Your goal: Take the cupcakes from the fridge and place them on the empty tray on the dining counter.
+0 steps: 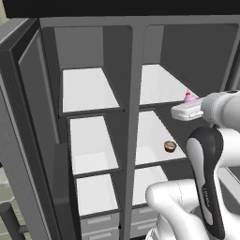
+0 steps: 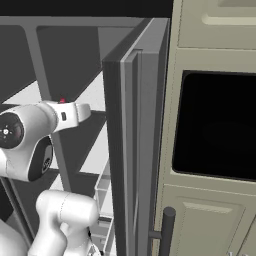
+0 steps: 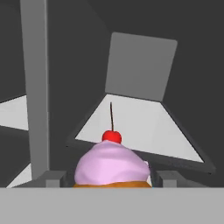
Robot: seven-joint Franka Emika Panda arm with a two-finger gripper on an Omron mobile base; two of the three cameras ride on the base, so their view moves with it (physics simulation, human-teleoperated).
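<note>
A pink-frosted cupcake (image 3: 113, 165) topped by a cherry is seen near the right front edge of the fridge's (image 1: 133, 70) upper right shelf (image 1: 161, 86). It is held by the gripper (image 3: 111, 177), jaws closed on its sides. It is judged light, its frosting soft and easily smeared; the wrapper should be gripped.

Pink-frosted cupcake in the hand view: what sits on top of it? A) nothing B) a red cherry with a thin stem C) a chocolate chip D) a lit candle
B: the pink-frosted cupcake carries a red cherry with a thin dark stem rising straight up from it.
</note>
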